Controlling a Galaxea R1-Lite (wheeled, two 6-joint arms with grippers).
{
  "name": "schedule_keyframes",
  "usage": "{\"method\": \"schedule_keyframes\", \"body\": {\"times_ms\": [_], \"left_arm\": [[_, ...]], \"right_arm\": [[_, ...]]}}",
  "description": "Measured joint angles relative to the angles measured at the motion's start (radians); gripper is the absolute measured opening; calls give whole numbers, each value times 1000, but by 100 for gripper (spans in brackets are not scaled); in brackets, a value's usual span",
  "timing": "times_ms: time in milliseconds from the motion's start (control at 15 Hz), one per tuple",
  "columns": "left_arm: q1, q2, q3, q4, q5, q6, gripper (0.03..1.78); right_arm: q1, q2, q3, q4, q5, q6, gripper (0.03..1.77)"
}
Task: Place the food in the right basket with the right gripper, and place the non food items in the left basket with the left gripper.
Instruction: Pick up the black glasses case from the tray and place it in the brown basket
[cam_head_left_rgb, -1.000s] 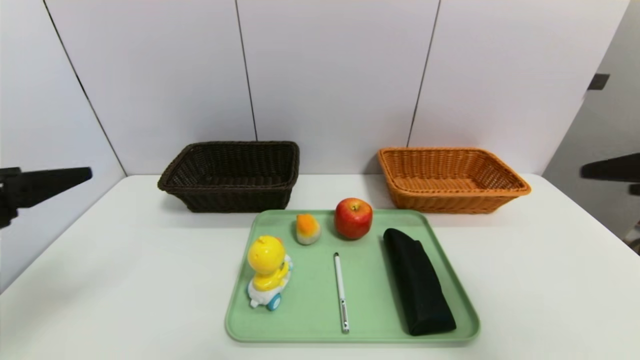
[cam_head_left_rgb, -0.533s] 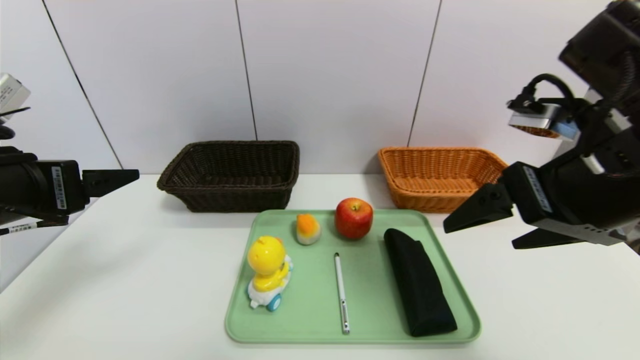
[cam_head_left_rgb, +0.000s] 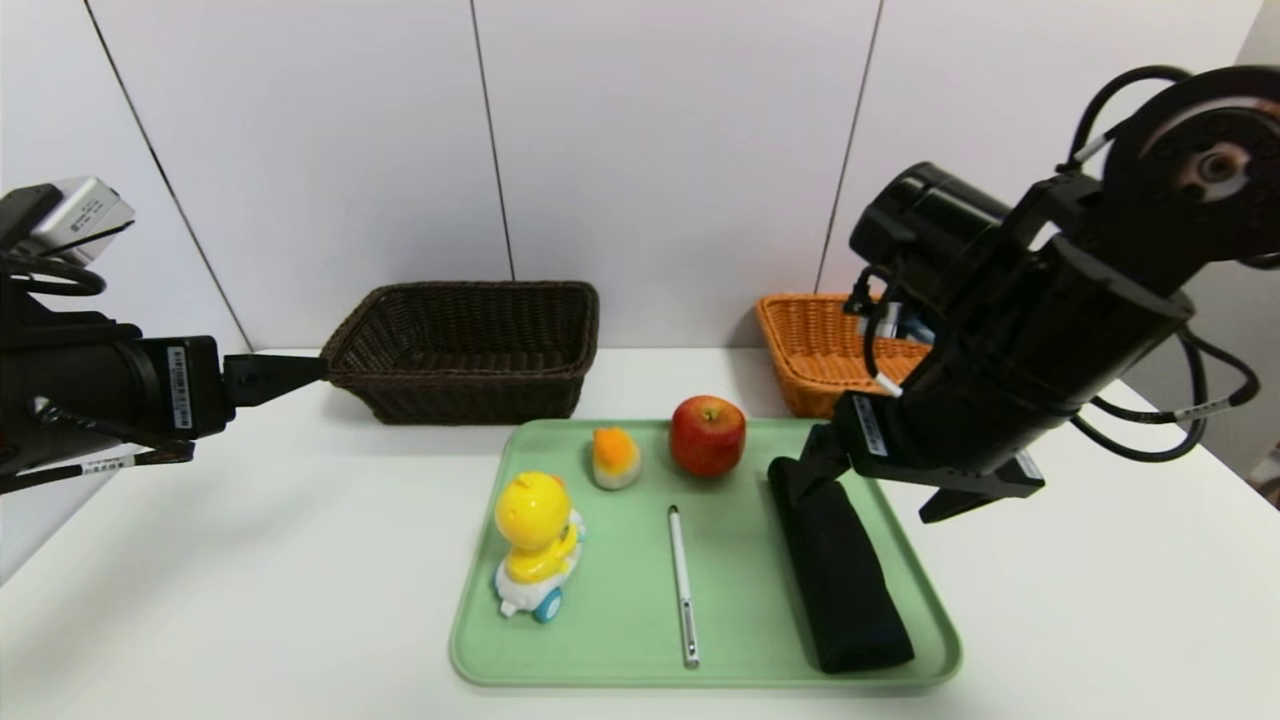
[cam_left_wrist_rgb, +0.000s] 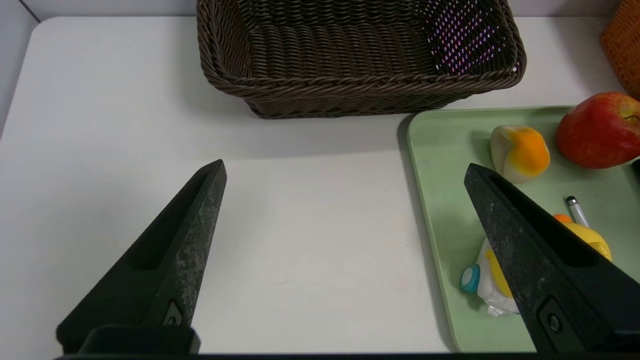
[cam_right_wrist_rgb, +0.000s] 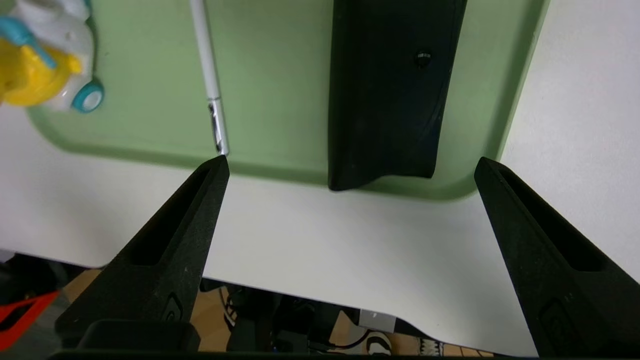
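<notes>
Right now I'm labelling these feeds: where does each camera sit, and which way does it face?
Head view: on the head, facing forward and down at the green tray; both arms show.
Left wrist view: behind the open left claw, facing the dark basket and yellow duck toy.
Right wrist view: above the open right claw, facing down at the black pouch.
All three share the duck toy and tray.

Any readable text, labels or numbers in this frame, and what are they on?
No text can be read.
White sticker on the left arm's black wrist housing: barcode-like print, too small to read.
White sticker on the right arm's black wrist housing: too small to read.
White tag on the left arm's cable: print illegible.
</notes>
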Motion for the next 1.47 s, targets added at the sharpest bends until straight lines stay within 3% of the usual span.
{"method": "schedule_keyframes", "body": {"times_ms": [267,400,1400,1467], "left_arm": [[-7,2,3,36,-1,-11,169],[-8,-3,11,38,-1,-10,169],[-8,-81,60,60,0,-11,169],[-8,-86,61,61,-1,-11,169]], "right_arm": [[-8,133,-31,15,-65,3,170],[-14,181,-35,40,-74,-1,170],[-16,277,-31,38,-29,5,171],[-16,277,-28,38,-30,5,155]]}}
